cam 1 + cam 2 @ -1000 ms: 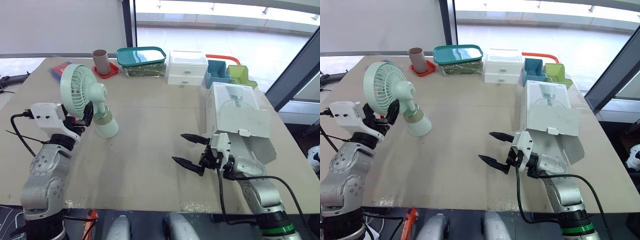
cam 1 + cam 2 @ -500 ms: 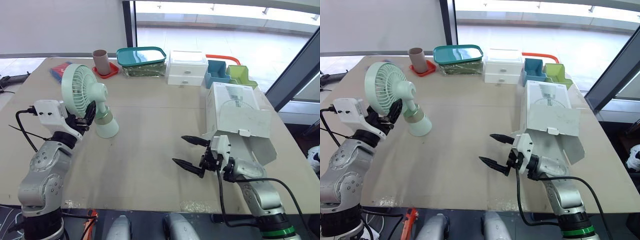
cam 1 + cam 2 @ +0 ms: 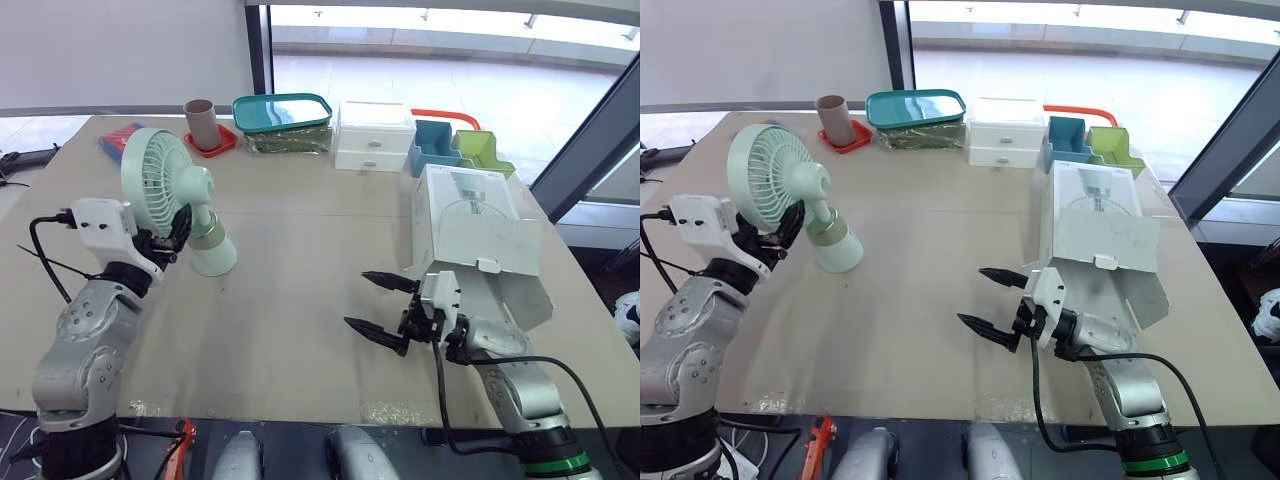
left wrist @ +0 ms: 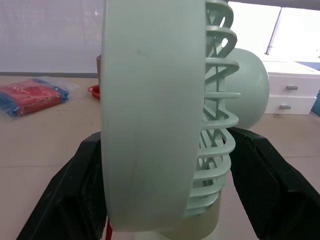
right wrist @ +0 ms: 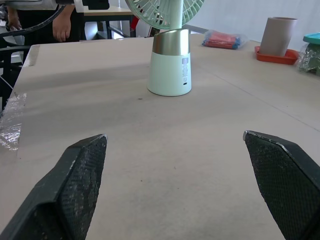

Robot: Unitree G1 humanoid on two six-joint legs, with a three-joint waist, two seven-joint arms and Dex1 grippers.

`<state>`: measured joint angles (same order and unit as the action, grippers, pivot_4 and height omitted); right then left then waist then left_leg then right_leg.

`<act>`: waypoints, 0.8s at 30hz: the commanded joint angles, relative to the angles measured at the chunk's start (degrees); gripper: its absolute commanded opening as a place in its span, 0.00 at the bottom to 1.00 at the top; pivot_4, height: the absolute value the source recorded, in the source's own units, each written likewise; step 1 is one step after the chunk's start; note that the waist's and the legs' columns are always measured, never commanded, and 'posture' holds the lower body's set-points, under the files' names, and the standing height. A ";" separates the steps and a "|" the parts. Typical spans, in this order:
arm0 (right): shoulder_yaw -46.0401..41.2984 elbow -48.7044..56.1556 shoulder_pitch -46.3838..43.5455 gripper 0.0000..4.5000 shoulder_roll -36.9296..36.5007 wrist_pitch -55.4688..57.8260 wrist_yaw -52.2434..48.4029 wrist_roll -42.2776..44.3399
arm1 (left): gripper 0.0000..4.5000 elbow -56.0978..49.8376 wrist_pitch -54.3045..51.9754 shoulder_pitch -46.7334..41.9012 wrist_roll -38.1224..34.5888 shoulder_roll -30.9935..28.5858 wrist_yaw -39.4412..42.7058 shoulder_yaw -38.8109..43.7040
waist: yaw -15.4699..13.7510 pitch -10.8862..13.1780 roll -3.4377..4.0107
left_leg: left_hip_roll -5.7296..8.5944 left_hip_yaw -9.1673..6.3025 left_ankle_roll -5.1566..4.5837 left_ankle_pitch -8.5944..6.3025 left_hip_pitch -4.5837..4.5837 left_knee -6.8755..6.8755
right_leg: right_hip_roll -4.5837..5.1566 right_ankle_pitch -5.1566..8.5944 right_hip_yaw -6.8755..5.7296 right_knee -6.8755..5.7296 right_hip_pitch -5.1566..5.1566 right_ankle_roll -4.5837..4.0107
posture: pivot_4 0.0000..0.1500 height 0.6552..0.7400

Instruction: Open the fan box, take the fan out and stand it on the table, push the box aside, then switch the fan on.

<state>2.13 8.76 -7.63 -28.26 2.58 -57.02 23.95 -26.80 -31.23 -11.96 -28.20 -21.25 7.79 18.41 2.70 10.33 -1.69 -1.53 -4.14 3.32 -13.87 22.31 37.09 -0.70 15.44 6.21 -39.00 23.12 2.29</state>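
Note:
The mint-green fan (image 3: 160,180) stands upright on its round base (image 3: 213,256) at the table's left. My left gripper (image 3: 168,232) is open, and its fingers (image 4: 75,190) straddle the lower edge of the fan's head, close against the cage on both sides. At the right lies the white fan box (image 3: 470,228), its flap open toward the front edge. My right gripper (image 3: 357,298) hovers open just left of the box with nothing between its fingers, pointing toward the fan (image 5: 170,60).
Along the back edge stand a brown cup (image 3: 201,122) on a red coaster, a teal-lidded container (image 3: 283,115), white drawers (image 3: 374,135) and blue (image 3: 435,145) and green (image 3: 482,150) bins. A red-blue packet (image 4: 32,95) lies back left. A person (image 5: 62,25) stands beyond the table.
My left wrist has risen slightly and shifted a little right at the fan's head. The fan's base, the box and the right gripper have stayed put.

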 commanded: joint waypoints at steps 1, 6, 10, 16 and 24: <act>-0.37 1.42 -0.42 1.00 0.07 -0.68 0.29 0.05 | 0.77 -0.18 2.00 -0.60 1.27 -0.81 0.72 0.10 | 0.00 0.00 0.00 | 0.00 0.00 0.00 0.00 0.00 0.00 | 0.00 0.00 0.00 0.00 0.00 0.00 | 1.00 1.00; -0.36 1.46 -0.38 1.00 0.07 -0.79 0.41 -0.06 | 0.45 0.16 2.14 -0.69 1.93 -0.58 0.77 0.13 | -0.01 0.00 0.00 | 0.00 0.00 0.00 0.00 0.00 0.00 | 0.00 0.00 0.00 0.00 0.00 0.00 | 1.00 1.00; -0.41 1.59 -0.20 1.00 -0.01 -0.76 0.52 -0.08 | 0.42 0.41 2.43 -0.69 2.93 -1.01 1.20 -0.27 | -0.02 0.00 0.00 | 0.00 0.00 0.00 0.00 0.01 0.00 | 0.00 0.00 0.00 0.00 0.00 0.00 | 1.00 1.00; -0.33 1.60 -0.07 1.00 -0.07 -0.82 0.73 -0.08 | 0.42 0.71 2.59 -0.92 3.60 -0.62 1.42 -0.18 | -0.01 0.00 0.00 | 0.00 0.00 0.00 0.00 0.00 0.00 | 0.00 0.00 -0.01 0.00 0.00 0.00 | 1.00 1.00; -0.41 1.14 -0.34 1.00 -0.16 -0.87 0.73 -0.18 | 0.42 -1.21 4.48 -0.86 4.15 -0.82 3.52 -0.73 | -0.02 0.01 -0.01 | 0.00 0.00 0.00 0.00 0.01 0.00 | 0.00 0.00 -0.01 0.00 0.01 0.00 | 1.00 1.00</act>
<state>2.15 8.75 -7.54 -28.26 2.58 -56.11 23.59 -25.20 -29.10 -12.05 -23.96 -21.40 10.54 17.72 2.68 10.33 -1.69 -1.53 -4.15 3.32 -13.87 22.33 37.09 -0.70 15.44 6.20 -39.00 23.13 2.29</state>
